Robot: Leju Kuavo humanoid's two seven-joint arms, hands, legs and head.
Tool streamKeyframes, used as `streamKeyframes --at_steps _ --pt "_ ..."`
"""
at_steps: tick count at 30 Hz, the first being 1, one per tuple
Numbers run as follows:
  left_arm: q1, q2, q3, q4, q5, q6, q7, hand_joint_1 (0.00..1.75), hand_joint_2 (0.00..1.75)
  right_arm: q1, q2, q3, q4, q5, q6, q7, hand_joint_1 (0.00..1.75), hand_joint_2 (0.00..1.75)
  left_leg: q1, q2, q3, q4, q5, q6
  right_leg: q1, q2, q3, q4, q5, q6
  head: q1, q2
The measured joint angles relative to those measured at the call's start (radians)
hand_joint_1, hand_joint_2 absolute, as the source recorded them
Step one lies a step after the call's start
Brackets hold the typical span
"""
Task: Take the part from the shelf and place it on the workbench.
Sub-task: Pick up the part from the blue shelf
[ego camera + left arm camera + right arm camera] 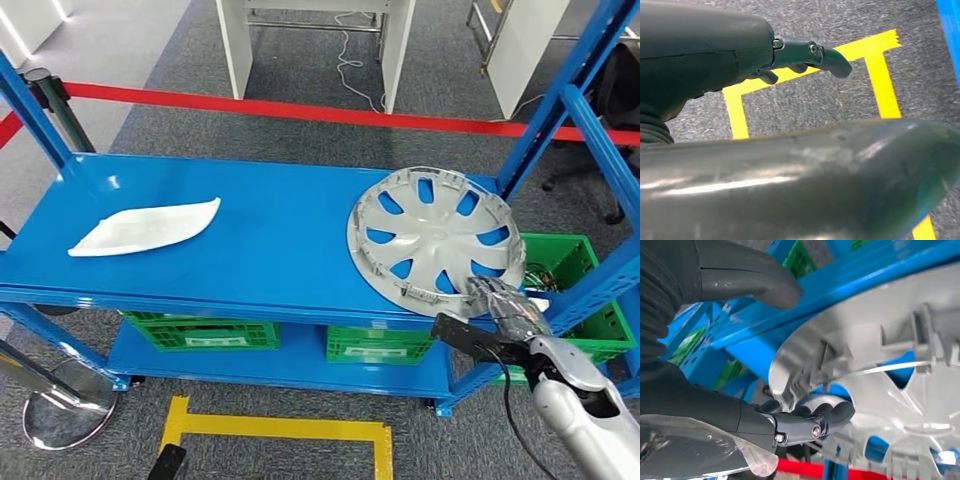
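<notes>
A silver hubcap (pixel 436 240) lies inner side up at the right end of the blue shelf (pixel 287 230), its near rim jutting past the front edge. My right hand (pixel 502 305) is at that near rim. In the right wrist view its dark fingers (pixel 806 422) lie over the inner side of the hubcap (pixel 885 365), while the thumb (pixel 753 285) stays on the outer side with a gap showing. A flat white part (pixel 147 228) rests at the shelf's left. My left hand (pixel 802 52) hangs over the floor, holding nothing.
Green crates (pixel 200 332) (pixel 377 345) sit on the lower shelf, and another (pixel 573 270) stands behind the right upright. Red barrier tape (pixel 302 108) runs behind the shelf. Yellow floor tape (pixel 279 428) and a stanchion base (pixel 64 400) lie in front.
</notes>
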Motion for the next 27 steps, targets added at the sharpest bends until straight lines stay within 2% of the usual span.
streamKeyframes --at_steps 2,3,4,5,6,7,8,9,11,13,15,17,18,19,20,22,23,24,25,27 --pt "-0.002 -0.002 0.0 0.0 0.0 -0.002 0.0 0.0 0.0 0.001 -0.002 -0.004 0.0 0.004 0.001 0.0 0.0 1.75 -0.002 0.001 -0.001 0.001 -0.001 0.004 0.0 0.0 -0.065 0.134 -0.051 0.004 0.0 0.0" --pt "-0.002 -0.002 -0.001 0.0 0.0 -0.002 0.0 0.0 0.0 0.003 -0.002 -0.004 0.0 0.005 0.002 0.0 0.0 1.75 -0.003 0.001 -0.001 0.001 -0.001 0.004 0.0 0.0 -0.085 0.17 -0.054 0.005 0.0 0.0" --pt "-0.002 -0.002 -0.001 0.0 0.0 -0.003 0.0 0.0 0.0 0.003 -0.003 -0.005 0.0 0.005 0.002 0.0 0.0 1.75 -0.003 0.001 -0.001 0.001 -0.002 0.005 0.0 0.0 -0.086 0.164 -0.037 0.005 0.0 0.0" --pt "-0.003 -0.003 -0.001 0.0 0.0 -0.003 0.0 0.0 0.0 0.004 -0.004 -0.007 0.0 0.005 0.002 0.0 0.0 1.75 -0.003 0.0 0.0 0.002 -0.003 0.004 -0.001 0.0 -0.066 0.117 -0.003 0.005 0.0 0.0" --pt "-0.003 -0.004 -0.002 0.0 0.0 -0.003 0.0 0.0 0.0 0.003 -0.005 -0.009 0.0 0.005 0.002 -0.001 0.0 1.75 -0.003 0.0 0.001 0.003 -0.005 0.002 -0.002 -0.001 -0.034 0.044 0.035 0.004 0.0 0.0" --pt "-0.004 -0.004 -0.002 0.0 0.0 -0.003 0.0 0.0 0.0 0.001 -0.007 -0.01 0.0 0.006 0.002 -0.001 0.0 1.75 -0.006 -0.001 0.001 0.006 -0.007 -0.001 -0.001 -0.001 0.001 -0.025 0.061 0.003 0.001 0.0" --pt "-0.005 -0.004 -0.003 0.0 0.0 -0.004 0.0 0.0 0.0 0.0 -0.009 -0.011 0.0 0.006 0.002 -0.002 0.0 1.75 -0.008 -0.002 -0.001 0.009 -0.009 -0.005 -0.001 -0.001 0.027 -0.076 0.076 0.0 0.0 0.0" --pt "-0.006 -0.004 -0.003 0.0 0.0 -0.004 0.0 0.0 0.0 -0.001 -0.01 -0.011 0.0 0.007 0.002 -0.002 0.0 1.75 -0.01 -0.003 -0.003 0.011 -0.01 -0.009 0.0 0.0 0.04 -0.102 0.078 -0.003 -0.001 0.0" --pt "-0.006 -0.004 -0.005 0.0 0.0 -0.004 0.0 0.0 0.0 0.0 -0.01 -0.01 -0.001 0.007 0.002 -0.004 0.0 1.75 -0.011 -0.003 -0.005 0.013 -0.011 -0.015 0.001 0.003 0.044 -0.106 0.074 -0.014 -0.002 0.0" --pt "-0.007 -0.004 -0.007 0.0 0.001 -0.004 0.0 0.0 0.0 -0.001 -0.01 -0.01 -0.002 0.008 0.003 -0.006 0.0 1.75 -0.009 -0.003 -0.009 0.029 -0.026 -0.025 -0.001 0.002 0.046 -0.108 0.075 -0.024 -0.003 0.0" --pt "-0.009 -0.004 -0.009 0.0 0.004 -0.004 0.0 0.0 0.0 -0.004 -0.011 -0.011 -0.003 0.002 0.014 -0.013 0.0 1.75 -0.007 -0.003 -0.045 0.114 -0.077 -0.036 -0.003 0.0 0.048 -0.11 0.075 -0.033 -0.004 0.0" --pt "-0.009 -0.004 -0.01 0.0 0.008 -0.004 0.0 0.0 0.0 -0.004 -0.013 -0.01 -0.003 -0.019 0.046 -0.025 0.0 1.75 -0.004 -0.003 -0.106 0.249 -0.135 -0.042 -0.003 -0.001 0.049 -0.11 0.074 -0.038 -0.005 0.0" --pt "-0.008 -0.004 -0.011 0.0 0.01 -0.004 0.0 0.0 0.0 -0.005 -0.017 -0.01 -0.003 -0.035 0.067 -0.031 0.0 1.75 -0.004 -0.003 -0.127 0.294 -0.145 -0.042 -0.003 -0.001 0.05 -0.109 0.073 -0.038 -0.005 0.0" --pt "-0.008 -0.004 -0.012 0.0 0.011 -0.003 0.0 0.0 0.0 -0.006 -0.024 -0.01 -0.003 -0.05 0.089 -0.036 0.0 1.75 -0.004 -0.003 -0.132 0.302 -0.136 -0.041 -0.002 -0.001 0.052 -0.109 0.073 -0.039 -0.006 0.0" --pt "-0.008 -0.004 -0.014 0.0 0.012 -0.003 0.0 0.0 0.0 -0.007 -0.032 -0.009 -0.003 -0.063 0.107 -0.041 0.0 1.75 -0.004 -0.003 -0.119 0.272 -0.109 -0.038 -0.002 0.0 0.054 -0.109 0.072 -0.039 -0.006 0.0" --pt "-0.009 -0.003 -0.016 0.0 0.015 -0.001 0.0 0.0 0.0 -0.007 -0.045 -0.008 -0.003 -0.076 0.127 -0.047 0.0 1.75 -0.005 -0.003 -0.059 0.14 -0.038 -0.027 -0.001 0.002 0.06 -0.109 0.07 -0.037 -0.005 0.0" --pt "-0.01 -0.003 -0.017 0.0 0.018 -0.001 0.0 0.0 0.0 -0.005 -0.048 -0.006 -0.003 -0.077 0.13 -0.049 0.0 1.75 -0.007 -0.003 -0.031 0.077 -0.016 -0.023 0.001 0.003 0.06 -0.108 0.068 -0.035 -0.005 0.0" --pt "-0.011 -0.003 -0.018 0.0 0.02 0.0 0.0 0.0 0.0 -0.003 -0.05 -0.003 -0.003 -0.078 0.131 -0.049 0.0 1.75 -0.009 -0.003 -0.014 0.037 -0.006 -0.02 0.002 0.004 0.059 -0.108 0.068 -0.031 -0.004 0.0" --pt "-0.011 -0.002 -0.018 0.0 0.022 0.0 0.0 0.0 0.0 -0.001 -0.052 0.002 -0.003 -0.078 0.132 -0.049 0.0 1.75 -0.011 -0.003 -0.008 0.02 -0.007 -0.018 0.003 0.005 0.057 -0.109 0.069 -0.026 -0.004 0.0" --pt "-0.01 -0.002 -0.02 0.0 0.024 0.001 0.0 0.0 0.0 0.003 -0.054 0.013 -0.003 -0.077 0.132 -0.05 0.0 1.75 -0.009 -0.002 -0.007 0.011 -0.004 -0.013 0.003 0.005 0.054 -0.113 0.071 -0.016 -0.004 0.0"
